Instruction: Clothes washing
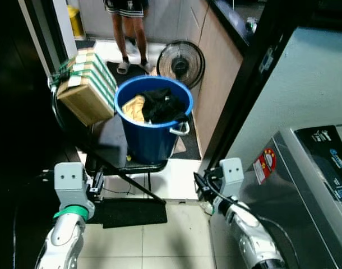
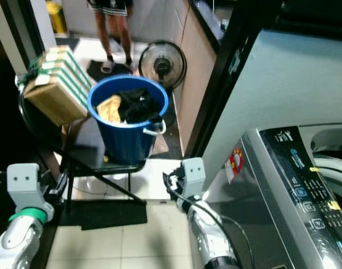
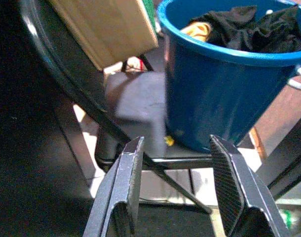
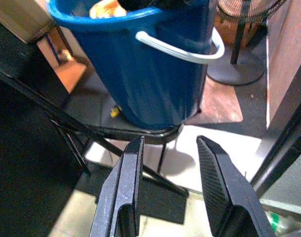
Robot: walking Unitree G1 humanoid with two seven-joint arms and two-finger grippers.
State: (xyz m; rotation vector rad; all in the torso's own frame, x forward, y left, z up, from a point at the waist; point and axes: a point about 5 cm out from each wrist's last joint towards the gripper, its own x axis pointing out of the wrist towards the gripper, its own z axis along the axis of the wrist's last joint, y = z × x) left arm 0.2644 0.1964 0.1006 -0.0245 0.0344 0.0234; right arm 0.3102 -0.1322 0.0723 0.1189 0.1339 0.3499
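A blue bucket (image 1: 151,131) with a white handle (image 4: 182,52) stands on a black folding chair (image 1: 106,140). Inside it lie black clothes (image 1: 162,103) and a yellow garment (image 1: 133,107). The washing machine (image 2: 289,190) stands at my right, its control panel facing up. My left gripper (image 3: 177,190) is open, held low in front of the chair, short of the bucket. The right gripper (image 4: 165,190) is open too, also low and short of the bucket, with nothing between its fingers.
A tan box with green stripes (image 1: 87,84) leans on the chair's back. A floor fan (image 1: 181,63) stands behind the bucket, and a person's legs (image 1: 126,33) are further back. A dark door frame (image 1: 244,84) rises between chair and washer. A black mat (image 1: 132,213) lies below.
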